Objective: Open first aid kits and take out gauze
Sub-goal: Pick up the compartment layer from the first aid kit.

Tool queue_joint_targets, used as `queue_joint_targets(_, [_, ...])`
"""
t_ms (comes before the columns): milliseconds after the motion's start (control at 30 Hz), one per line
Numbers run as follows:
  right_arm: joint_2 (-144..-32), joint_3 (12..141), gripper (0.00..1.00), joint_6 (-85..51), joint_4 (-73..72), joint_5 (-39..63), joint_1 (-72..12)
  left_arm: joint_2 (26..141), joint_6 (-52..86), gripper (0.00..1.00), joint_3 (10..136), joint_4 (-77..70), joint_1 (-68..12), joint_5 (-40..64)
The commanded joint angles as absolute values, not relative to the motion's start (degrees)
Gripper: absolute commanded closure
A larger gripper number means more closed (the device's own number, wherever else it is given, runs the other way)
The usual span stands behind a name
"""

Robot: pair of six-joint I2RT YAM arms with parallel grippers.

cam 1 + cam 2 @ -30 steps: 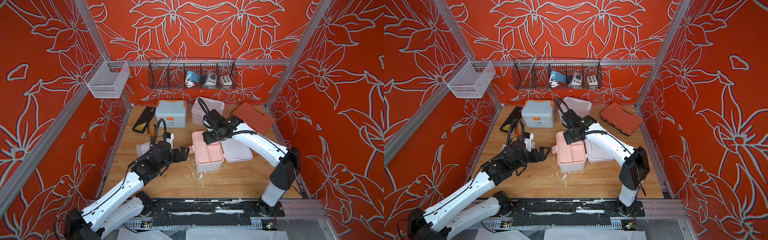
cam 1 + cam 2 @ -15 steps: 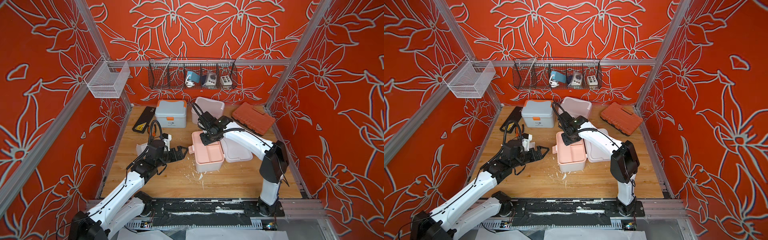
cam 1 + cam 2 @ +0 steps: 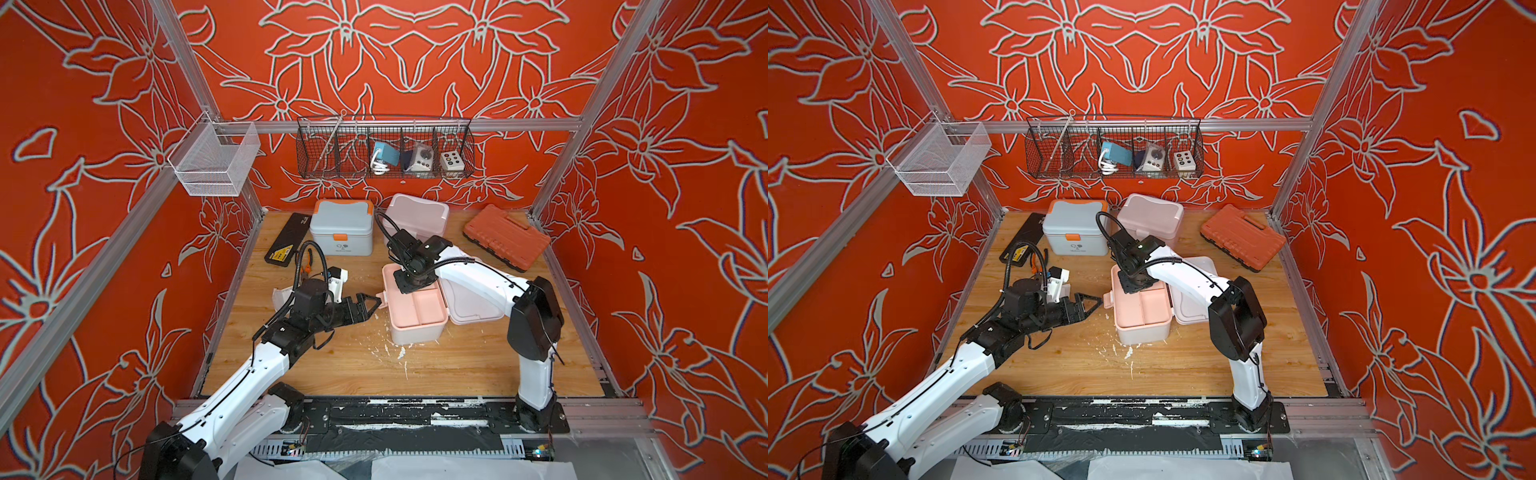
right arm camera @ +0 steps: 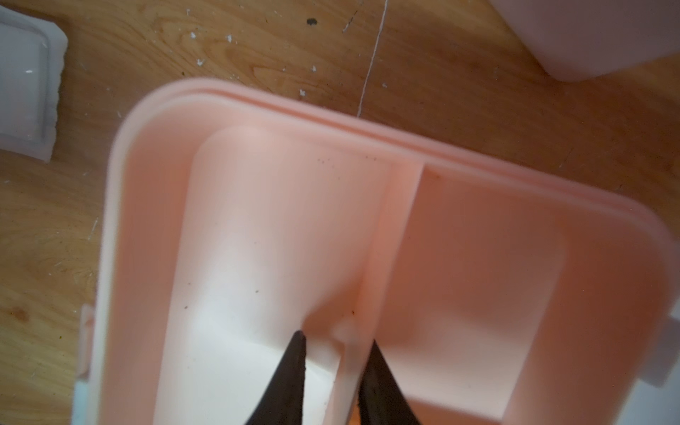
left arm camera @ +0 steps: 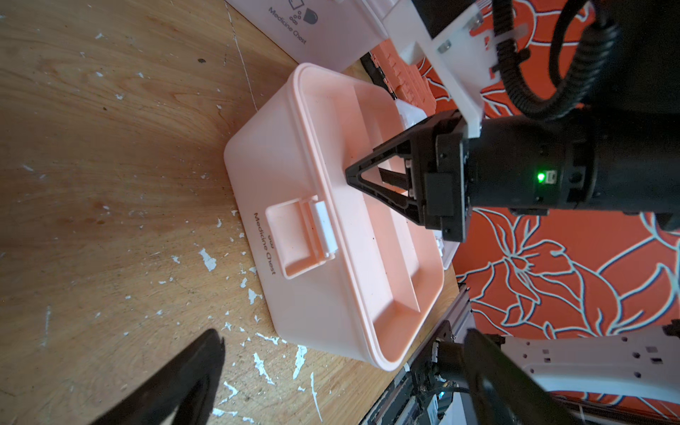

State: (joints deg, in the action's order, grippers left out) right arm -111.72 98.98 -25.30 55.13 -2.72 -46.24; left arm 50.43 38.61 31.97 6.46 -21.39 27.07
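Closing from wide to narrow, the right gripper (image 4: 336,338) now pinches the divider (image 4: 397,239) inside the open peach kit (image 3: 417,332) mid-table. No gauze shows, so lifting the tray (image 3: 419,309) probably comes next. Left gripper (image 3: 375,304) gapes by the latch (image 5: 301,239).

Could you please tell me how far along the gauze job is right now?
Done: the peach kit is open, its lid lying beside it. In hand: the right gripper straddles the tray divider inside, compartments looking empty; the left gripper sits open by the latch. Left: the blue-grey kit and pale pink kit at the back are both closed.
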Motion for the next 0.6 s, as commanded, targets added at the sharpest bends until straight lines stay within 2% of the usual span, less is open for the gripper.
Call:
queue_joint_targets(0, [-112.7, 99.2, 0.83, -27.7, 55.6, -4.8, -47.0, 50.4, 38.7, 0.02, 32.3, 5.3, -21.1, 28.7])
queue_joint_targets(233, [-112.7, 100.2, 1.0, -28.8, 56.7, -7.0, -47.0, 50.8, 38.4, 0.02, 33.1, 5.8, -21.1, 29.0])
queue_joint_targets(567, [-112.4, 102.4, 1.0, -32.4, 57.7, -6.6, -47.0, 50.7, 38.9, 0.02, 34.1, 6.7, -21.1, 28.6])
